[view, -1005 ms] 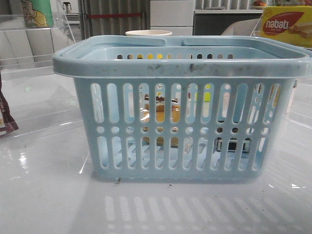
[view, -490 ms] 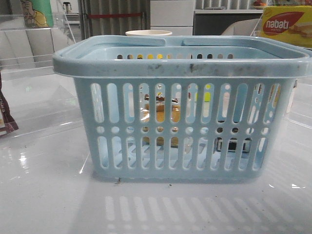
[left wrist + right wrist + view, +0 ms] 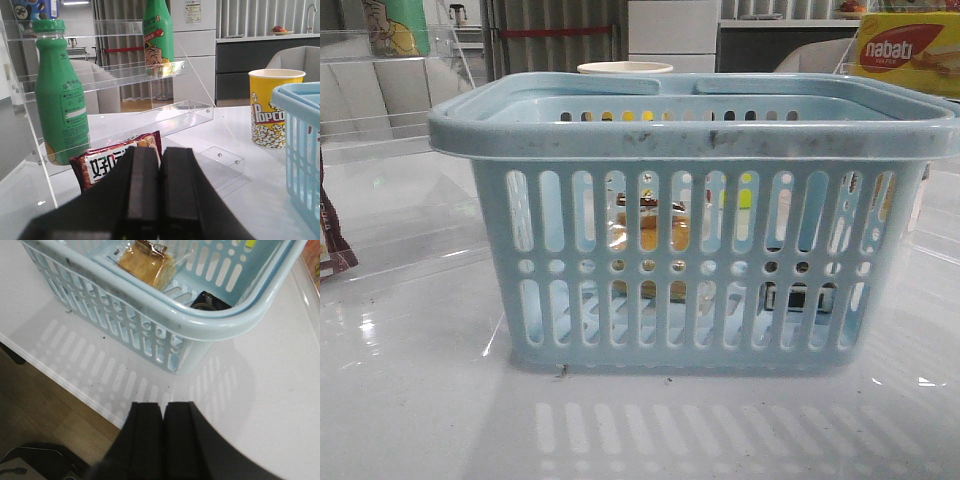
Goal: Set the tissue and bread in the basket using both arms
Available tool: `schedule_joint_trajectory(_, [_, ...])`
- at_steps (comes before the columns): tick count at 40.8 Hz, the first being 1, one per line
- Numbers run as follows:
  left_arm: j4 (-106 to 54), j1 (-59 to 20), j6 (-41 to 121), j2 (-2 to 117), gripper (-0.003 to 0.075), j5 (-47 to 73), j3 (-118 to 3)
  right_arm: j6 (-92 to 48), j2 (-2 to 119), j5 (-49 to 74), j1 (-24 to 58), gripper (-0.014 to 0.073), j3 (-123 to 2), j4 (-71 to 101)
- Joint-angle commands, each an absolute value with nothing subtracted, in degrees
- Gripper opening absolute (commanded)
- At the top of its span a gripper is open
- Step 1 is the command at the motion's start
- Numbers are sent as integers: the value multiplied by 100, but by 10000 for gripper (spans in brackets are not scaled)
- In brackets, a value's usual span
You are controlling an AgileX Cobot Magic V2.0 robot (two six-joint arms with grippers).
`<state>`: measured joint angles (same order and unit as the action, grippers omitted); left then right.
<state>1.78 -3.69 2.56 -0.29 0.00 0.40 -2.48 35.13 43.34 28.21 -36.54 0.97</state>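
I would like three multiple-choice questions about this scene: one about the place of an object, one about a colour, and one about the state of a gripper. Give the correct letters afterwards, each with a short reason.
1. Where is the bread?
A. inside the basket
B. on the clear shelf
C. held by a gripper

2. What colour is the popcorn cup?
A. green
B. yellow
C. blue

3. How do the jaws of the left gripper stand?
A. wide open
B. closed on the tissue
C. shut, holding nothing

Answers:
1 A: the right wrist view shows the golden-brown packet lying inside the basket walls, with the tissue near it.
2 B: the cup is yellow in the left wrist view.
3 C: the two fingers meet with nothing between them; the right gripper is shut likewise.
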Motion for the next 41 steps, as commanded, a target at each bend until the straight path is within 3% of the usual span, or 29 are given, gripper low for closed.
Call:
schedule_joint_trajectory(1, [181,-355,180,-130,93,-547,77,-272,3477,3995,2810,56,-3803,81])
schedule_joint_trajectory(10, [181,-355,180,-130,93,-547,77,-272,2687,3132,1950,56,-3394,118])
schedule_joint_trajectory(23, [181,-355,180,-130,93,-547,77,-272,721,1025,455,56,-1512,118])
schedule_joint_trajectory(41, [181,-355,180,-130,93,-547,77,-272,-173,-255,115,56,135,143])
